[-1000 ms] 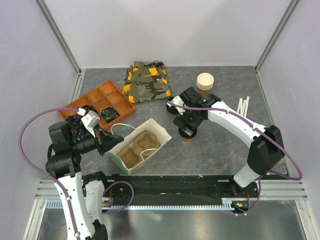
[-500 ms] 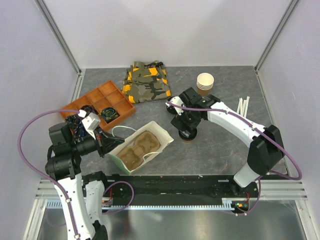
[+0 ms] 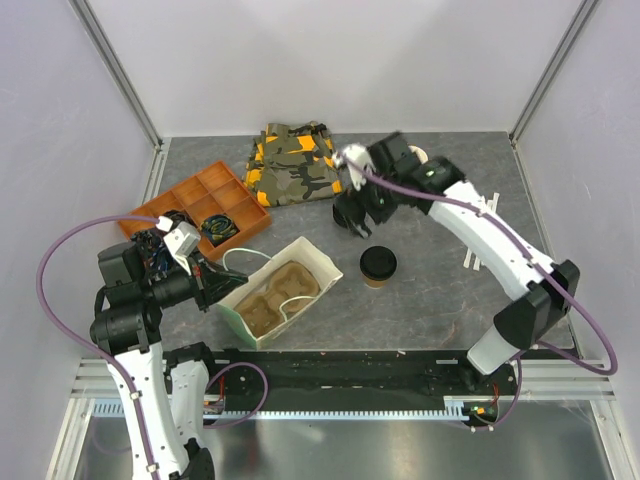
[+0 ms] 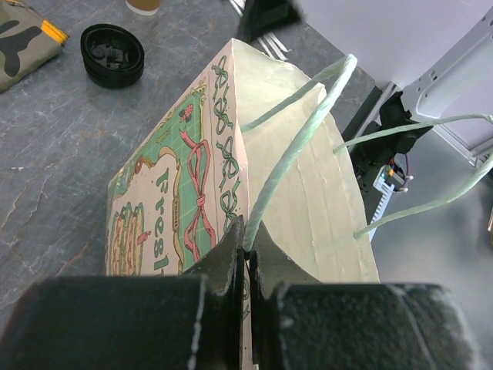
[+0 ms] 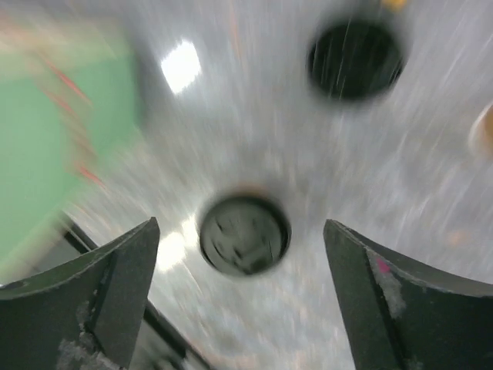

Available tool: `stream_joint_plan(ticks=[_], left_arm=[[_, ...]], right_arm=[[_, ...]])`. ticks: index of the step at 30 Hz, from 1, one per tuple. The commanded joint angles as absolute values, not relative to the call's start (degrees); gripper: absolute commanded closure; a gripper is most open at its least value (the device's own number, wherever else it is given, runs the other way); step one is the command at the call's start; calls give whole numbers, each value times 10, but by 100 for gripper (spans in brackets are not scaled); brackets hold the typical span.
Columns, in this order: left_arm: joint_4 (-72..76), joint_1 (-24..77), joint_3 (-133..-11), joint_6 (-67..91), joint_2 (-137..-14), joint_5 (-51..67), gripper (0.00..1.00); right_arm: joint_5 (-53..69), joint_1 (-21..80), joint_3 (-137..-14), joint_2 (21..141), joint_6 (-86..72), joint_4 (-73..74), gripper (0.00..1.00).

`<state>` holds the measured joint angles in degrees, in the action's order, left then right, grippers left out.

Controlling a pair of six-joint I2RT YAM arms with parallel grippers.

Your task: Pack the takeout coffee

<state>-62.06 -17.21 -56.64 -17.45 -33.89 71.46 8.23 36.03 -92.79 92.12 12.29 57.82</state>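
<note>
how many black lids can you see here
2. One sits on the takeout coffee, right of the paper bag. One loose lid lies near the camo cloth. It looks thick, so more may be stacked there.

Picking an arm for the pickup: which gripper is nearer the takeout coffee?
Right. The right gripper hangs open above the takeout coffee; the left gripper is beyond the paper bag, shut on its handle.
</note>
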Motion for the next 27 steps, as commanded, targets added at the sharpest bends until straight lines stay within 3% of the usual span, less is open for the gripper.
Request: stream_joint_plan(ticks=[1,4,8,18,27], left_arm=[[-606,-171,-577,-164,-340,705,98],[-603,-171,-576,-159,-338,702,98],[-593,-171,-569,-147,-329,702,98],[-592,-171,-567,-144,-327,701,98],[-598,-171,-556,-147,-338,710,98]], right_arm=[[204,348,-1092,913,56,624,12],[275,348,-1078,886,49,621,19],[312,350,-1050,867,54,624,21],[229,440,-1046,894,87,614,22],[231,462,-1097,951,133,562,20]])
